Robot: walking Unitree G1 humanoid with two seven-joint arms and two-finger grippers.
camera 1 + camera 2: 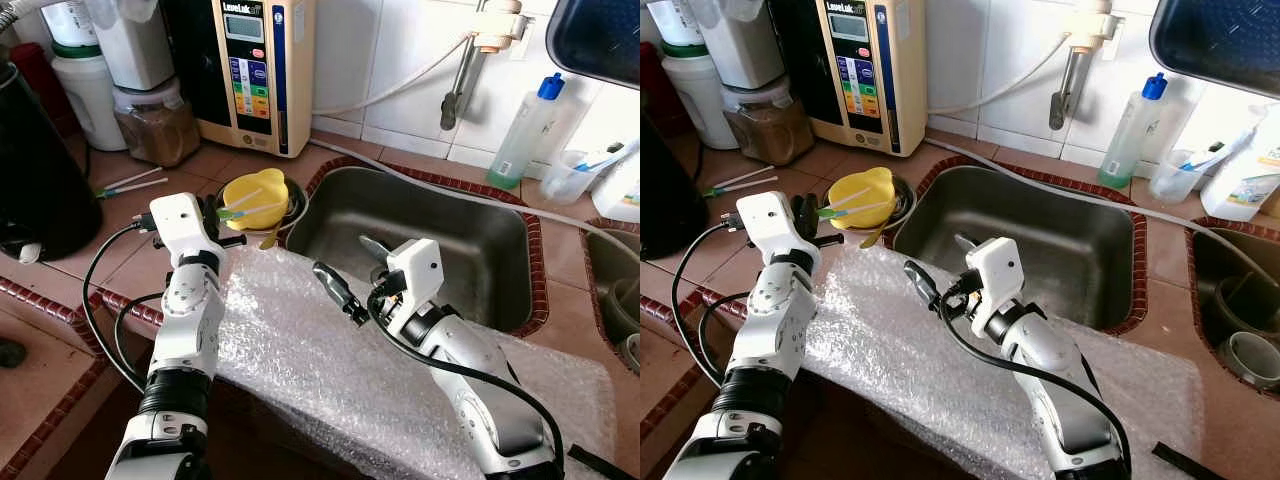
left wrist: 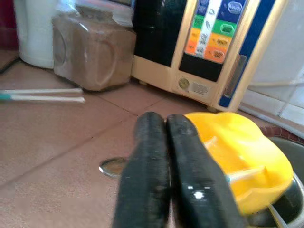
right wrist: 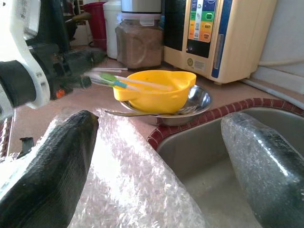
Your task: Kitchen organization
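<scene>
Location: on the tiled counter beside the sink (image 1: 420,235), I am working over a sheet of bubble wrap (image 1: 330,350) that lies across the counter's front edge.
Task objects: the yellow bowl (image 1: 255,196) is sitting in a steel bowl (image 3: 190,102) just left of the sink rim, with thin sticks (image 3: 128,83) lying across it; two more sticks (image 1: 130,183) are lying on the tiles further left.
Left gripper (image 2: 164,161): I am holding it clenched with nothing between the fingers, the tips just beside the yellow bowl's near side.
Right gripper (image 1: 358,268): I am holding it spread wide above the wrap, aimed toward the bowls; the fingers (image 3: 52,156) are showing in front of the wrap in the wrist view, gripping nothing.
Step in hand (my reading): I am lining up the left gripper to take the yellow bowl or the sticks on it.
Method: I am planning to release the left fingers before advancing, since clenched tips would only push the bowl.
Approach: I am favouring a grip on the bowl's rim, clear of the sticks, so they are not flicked off.
Risk: the steel bowl is likely sliding easily on tile, and the sink edge is close behind.
Right arm: I am keeping it off the wrap to avoid dragging the sheet.
</scene>
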